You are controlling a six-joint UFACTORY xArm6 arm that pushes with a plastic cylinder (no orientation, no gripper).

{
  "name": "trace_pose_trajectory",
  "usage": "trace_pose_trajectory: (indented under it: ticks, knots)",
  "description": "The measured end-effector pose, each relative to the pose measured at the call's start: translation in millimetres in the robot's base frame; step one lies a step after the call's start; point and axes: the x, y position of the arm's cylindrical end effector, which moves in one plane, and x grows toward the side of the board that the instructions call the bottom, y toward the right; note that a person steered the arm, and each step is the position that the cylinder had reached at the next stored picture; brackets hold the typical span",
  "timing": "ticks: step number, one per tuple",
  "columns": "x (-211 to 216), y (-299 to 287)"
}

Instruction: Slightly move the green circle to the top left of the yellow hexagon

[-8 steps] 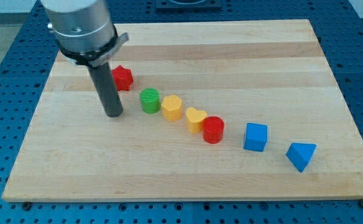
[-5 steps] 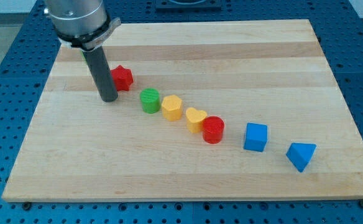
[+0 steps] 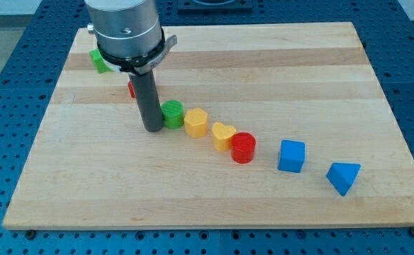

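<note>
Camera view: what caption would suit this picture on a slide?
My tip touches the green circle's left side, beside the yellow hexagon.

My tip (image 3: pixel 152 129) sits just left of the green circle (image 3: pixel 172 113).

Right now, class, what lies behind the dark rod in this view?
A red block shows only as a sliver at the rod's left edge; its shape is covered. My tip sits just left of the green circle.
</note>
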Motion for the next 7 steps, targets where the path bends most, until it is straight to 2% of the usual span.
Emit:
trace_pose_trajectory:
  ticks: [3,5,7]
  knots:
    - [36.3,30.0]
    - [36.6,36.4]
    - [16.6,36.4]
